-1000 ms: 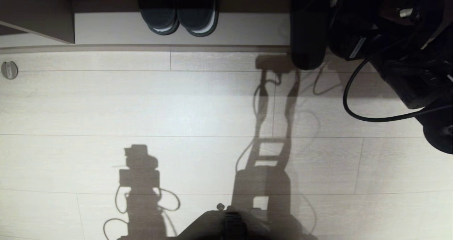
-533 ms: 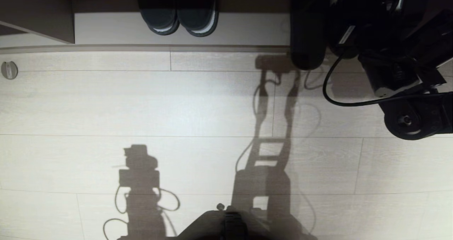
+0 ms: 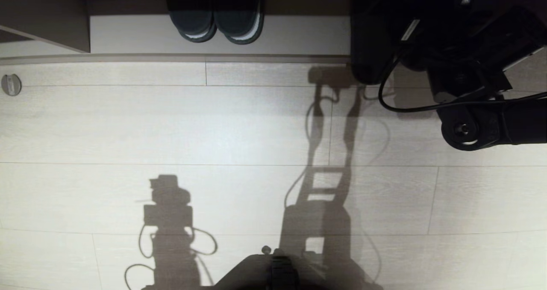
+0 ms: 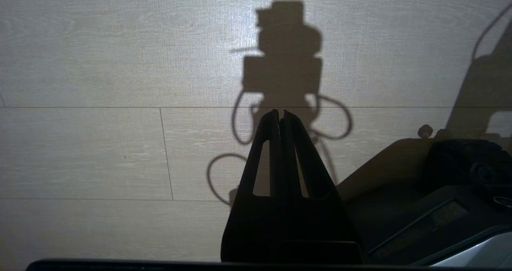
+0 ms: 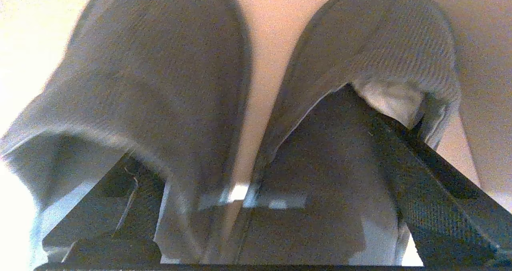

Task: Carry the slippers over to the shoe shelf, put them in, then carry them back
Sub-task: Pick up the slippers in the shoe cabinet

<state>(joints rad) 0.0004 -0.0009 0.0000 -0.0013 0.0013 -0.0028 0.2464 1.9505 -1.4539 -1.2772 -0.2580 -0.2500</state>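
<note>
Floor (image 3: 256, 123) pale planks; shoe shelf (image 3: 299, 35) beyond.

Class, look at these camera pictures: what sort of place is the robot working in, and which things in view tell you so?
Probably a home entryway or shoe-storage corner. A low shoe shelf stands along a pale plank floor, a pair of black slides is parked in it, and the slippers sit side by side before the right gripper.

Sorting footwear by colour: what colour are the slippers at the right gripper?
Dark grey, knit-textured slippers; best seen in the right wrist view.
</note>
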